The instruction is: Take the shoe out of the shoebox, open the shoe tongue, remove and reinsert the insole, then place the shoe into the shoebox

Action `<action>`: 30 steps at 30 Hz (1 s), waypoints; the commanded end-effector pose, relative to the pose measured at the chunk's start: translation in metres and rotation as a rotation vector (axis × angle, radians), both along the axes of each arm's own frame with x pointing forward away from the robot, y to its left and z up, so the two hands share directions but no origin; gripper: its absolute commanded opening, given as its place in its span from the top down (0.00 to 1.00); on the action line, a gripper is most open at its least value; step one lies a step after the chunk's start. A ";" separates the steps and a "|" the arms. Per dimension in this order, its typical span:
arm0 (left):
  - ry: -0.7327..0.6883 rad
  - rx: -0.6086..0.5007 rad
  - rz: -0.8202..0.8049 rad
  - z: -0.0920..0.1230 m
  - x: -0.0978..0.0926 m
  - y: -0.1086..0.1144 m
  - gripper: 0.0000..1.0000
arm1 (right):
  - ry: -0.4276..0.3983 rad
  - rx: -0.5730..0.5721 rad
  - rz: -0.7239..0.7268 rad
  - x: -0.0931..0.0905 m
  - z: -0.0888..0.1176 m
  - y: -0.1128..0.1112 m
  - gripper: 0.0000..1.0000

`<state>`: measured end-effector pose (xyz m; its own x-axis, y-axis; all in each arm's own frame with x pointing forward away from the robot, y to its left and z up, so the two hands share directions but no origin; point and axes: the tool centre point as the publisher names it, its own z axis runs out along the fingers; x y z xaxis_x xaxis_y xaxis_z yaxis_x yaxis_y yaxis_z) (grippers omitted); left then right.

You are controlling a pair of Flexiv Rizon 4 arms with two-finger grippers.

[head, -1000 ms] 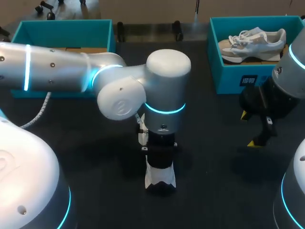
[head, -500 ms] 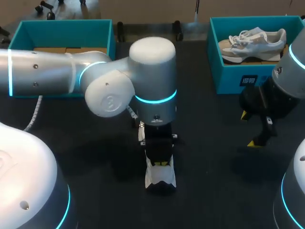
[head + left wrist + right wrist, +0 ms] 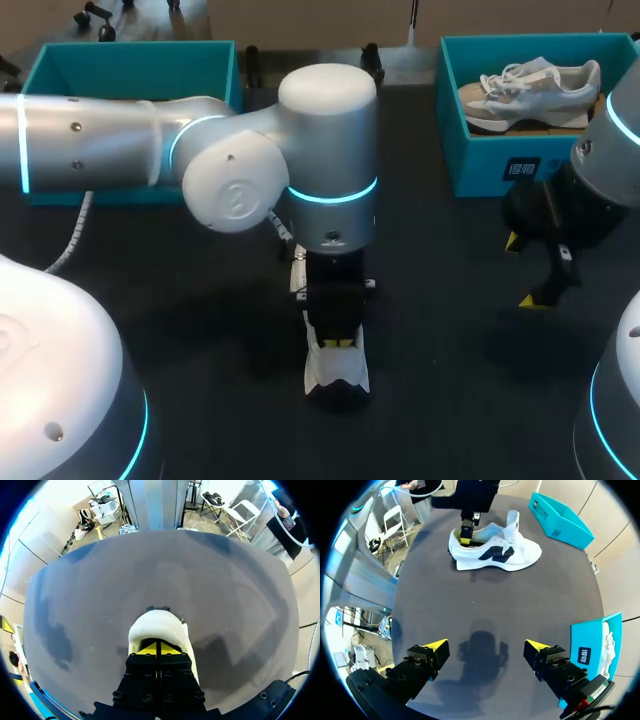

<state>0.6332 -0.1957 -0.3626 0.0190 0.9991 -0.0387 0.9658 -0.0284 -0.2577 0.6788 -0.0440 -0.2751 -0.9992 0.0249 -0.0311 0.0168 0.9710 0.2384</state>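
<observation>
Shoe [image 3: 335, 378] is out of its box, standing on its sole on the dark table [image 3: 450, 330], a little toward 6 o'clock from the table's middle. Its long axis runs 12 to 6, with the heel at the 6 o'clock end and the toe toward 12, hidden under the left arm's wrist in the head view. The tongue [image 3: 513, 524] stands up, clear of the opening. The left gripper [image 3: 338, 343] points straight down into the heel end of the opening. Its yellow tips are pressed together with only a thin seam between them; whether the insole is pinched there cannot be told. The right gripper [image 3: 522, 272] hangs at 3 o'clock from the shoe, well apart, fingers spread wide and empty. The empty teal shoebox [image 3: 480, 165] sits at about 11 o'clock. Judgement: the insole step is in hand and the left arm is far the nearer. Any pull should rise from the heel along the 12-to-6 line, or the shoe may drag.
</observation>
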 end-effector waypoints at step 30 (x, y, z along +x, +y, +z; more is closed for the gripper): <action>0.135 0.023 -0.037 0.011 0.028 0.003 1.00 | -0.003 -0.001 -0.001 -0.001 -0.001 0.000 0.00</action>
<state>0.6582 -0.1943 -0.3527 0.0463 0.9987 -0.0189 0.9290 -0.0500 -0.3666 0.6788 -0.0440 -0.2751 -0.9992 0.0249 -0.0311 0.0168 0.9710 0.2384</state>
